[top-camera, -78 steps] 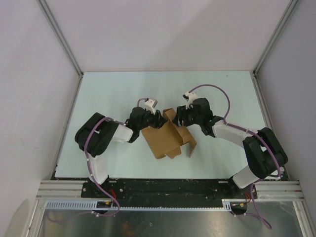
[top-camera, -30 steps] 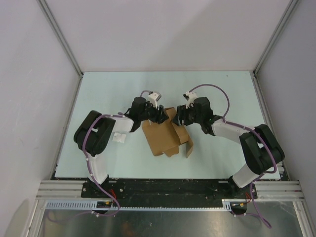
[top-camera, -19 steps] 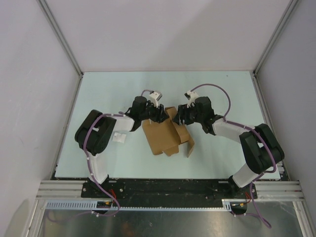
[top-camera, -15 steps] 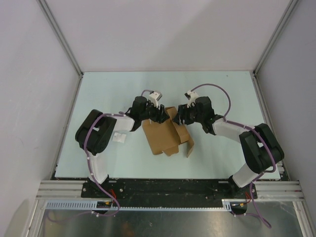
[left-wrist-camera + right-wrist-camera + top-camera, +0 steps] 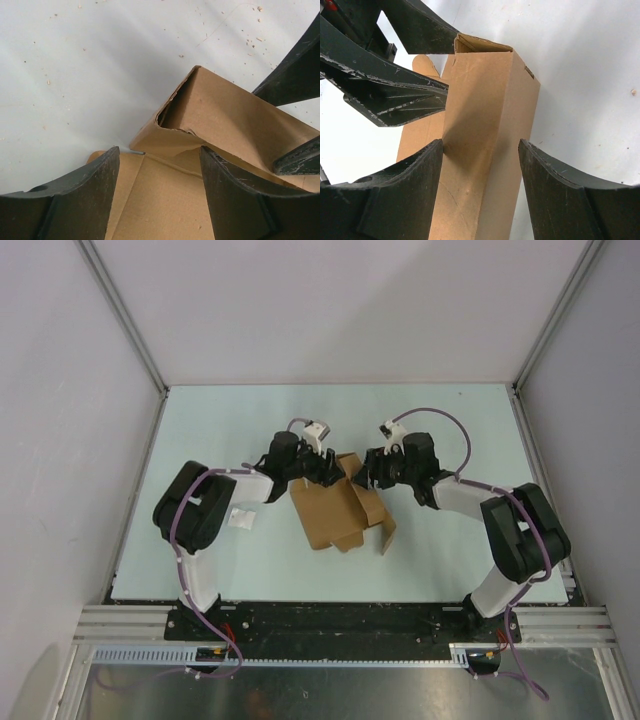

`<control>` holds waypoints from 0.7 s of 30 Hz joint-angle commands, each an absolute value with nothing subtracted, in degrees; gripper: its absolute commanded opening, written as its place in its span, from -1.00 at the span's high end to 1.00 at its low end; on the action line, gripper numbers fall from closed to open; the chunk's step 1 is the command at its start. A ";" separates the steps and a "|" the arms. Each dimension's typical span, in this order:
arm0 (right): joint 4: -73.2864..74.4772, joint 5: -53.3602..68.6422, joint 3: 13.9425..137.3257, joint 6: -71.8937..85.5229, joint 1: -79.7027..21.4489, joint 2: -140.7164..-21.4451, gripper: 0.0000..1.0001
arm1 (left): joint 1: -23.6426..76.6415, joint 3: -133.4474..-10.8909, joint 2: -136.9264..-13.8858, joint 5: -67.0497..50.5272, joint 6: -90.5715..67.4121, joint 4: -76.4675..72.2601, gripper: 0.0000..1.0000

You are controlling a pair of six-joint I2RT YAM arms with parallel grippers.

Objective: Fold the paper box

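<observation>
The left pincer (image 5: 159, 152) stands with its fingers apart above the flat part of the paper box (image 5: 225, 115), and we see it clamped on nothing. The right pincer (image 5: 480, 145) straddles the raised part of the paper box, one finger at each side. We cannot tell whether those fingers press it.

The overhead view shows the paper box near the middle of the table (image 5: 220, 420), between the two pincers.

Finding: one section is formed into an oblong sleeve, open at its far end and ragged at one corner of the rim. A wide panel and several flaps lie flat beside it.

We judge the work roughly half done. What is left is to raise the flat parts and tuck the ends shut.
</observation>
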State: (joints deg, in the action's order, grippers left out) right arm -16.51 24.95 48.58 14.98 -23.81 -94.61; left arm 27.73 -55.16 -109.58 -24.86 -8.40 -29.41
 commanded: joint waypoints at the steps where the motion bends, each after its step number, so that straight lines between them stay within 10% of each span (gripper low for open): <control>1: -19.34 26.45 50.71 14.68 -22.59 -95.98 -0.34 | 27.60 -58.18 -110.65 -27.33 -5.36 -29.27 -0.41; 21: -17.23 26.72 54.31 13.71 -21.62 -96.33 -0.35 | 27.16 -60.21 -112.15 -27.86 -5.36 -26.28 -0.34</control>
State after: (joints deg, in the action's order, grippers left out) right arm -17.61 27.49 51.57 14.92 -22.09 -97.67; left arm 27.68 -58.28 -112.25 -26.17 -7.44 -25.96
